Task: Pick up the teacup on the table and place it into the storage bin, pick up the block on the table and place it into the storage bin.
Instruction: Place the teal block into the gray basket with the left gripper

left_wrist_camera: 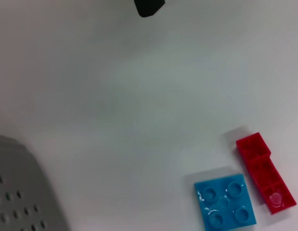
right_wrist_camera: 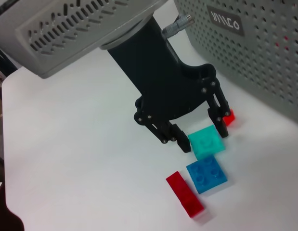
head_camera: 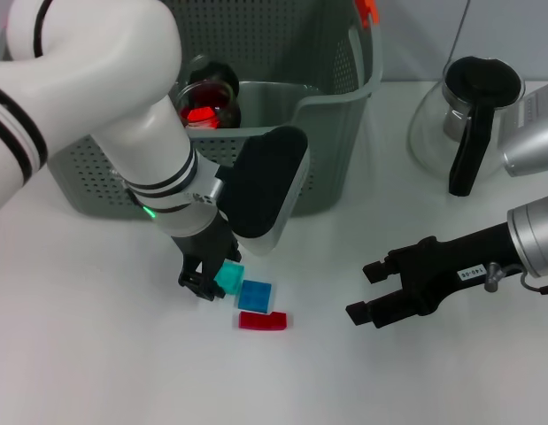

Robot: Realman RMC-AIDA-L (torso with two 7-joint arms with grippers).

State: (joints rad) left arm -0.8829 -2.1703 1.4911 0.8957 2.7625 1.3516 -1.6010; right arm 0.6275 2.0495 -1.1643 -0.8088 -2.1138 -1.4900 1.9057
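My left gripper (head_camera: 216,285) is low over the table in front of the storage bin (head_camera: 335,133) and is shut on a teal block (head_camera: 229,277). The right wrist view shows the teal block (right_wrist_camera: 206,142) between the left gripper's fingers (right_wrist_camera: 217,115), just above the table. A blue block (head_camera: 255,295) and a red block (head_camera: 263,320) lie flat beside it, also seen in the left wrist view as the blue block (left_wrist_camera: 225,202) and red block (left_wrist_camera: 265,172). A glass teacup (head_camera: 210,99) with red inside sits in the bin. My right gripper (head_camera: 362,290) is open and empty to the right.
A glass teapot (head_camera: 468,111) with a black lid and handle stands at the back right. The bin's dark grey label (right_wrist_camera: 226,21) faces the blocks. A small red piece (right_wrist_camera: 229,117) lies behind the left gripper's finger.
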